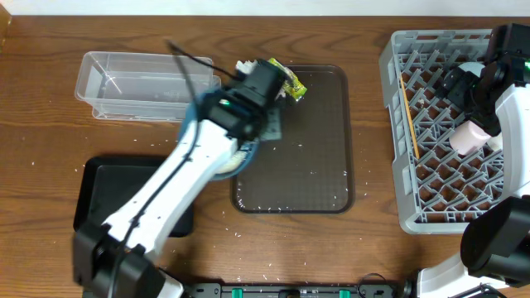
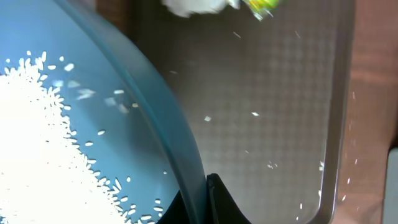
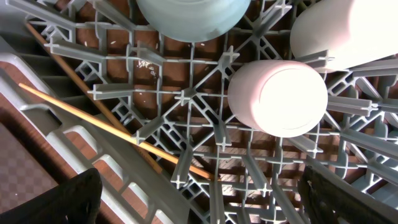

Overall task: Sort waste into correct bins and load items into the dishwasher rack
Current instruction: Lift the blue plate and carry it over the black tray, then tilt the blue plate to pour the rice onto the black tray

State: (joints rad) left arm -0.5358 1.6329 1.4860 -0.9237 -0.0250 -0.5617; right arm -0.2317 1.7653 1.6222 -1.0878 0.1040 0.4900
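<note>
Much rice (image 2: 31, 143) lies on the blue plate (image 2: 127, 146) pinched by the left end effector (image 2: 200, 200) (right end effector (image 3: 205, 196) spread wide).

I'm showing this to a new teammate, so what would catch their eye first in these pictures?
First, the heap of white rice on the dark blue plate, which the left end effector pinches by its rim at the edge of the brown tray. Then the big grey rack on the right side of the table, already holding a pink cup and chopsticks.
</note>
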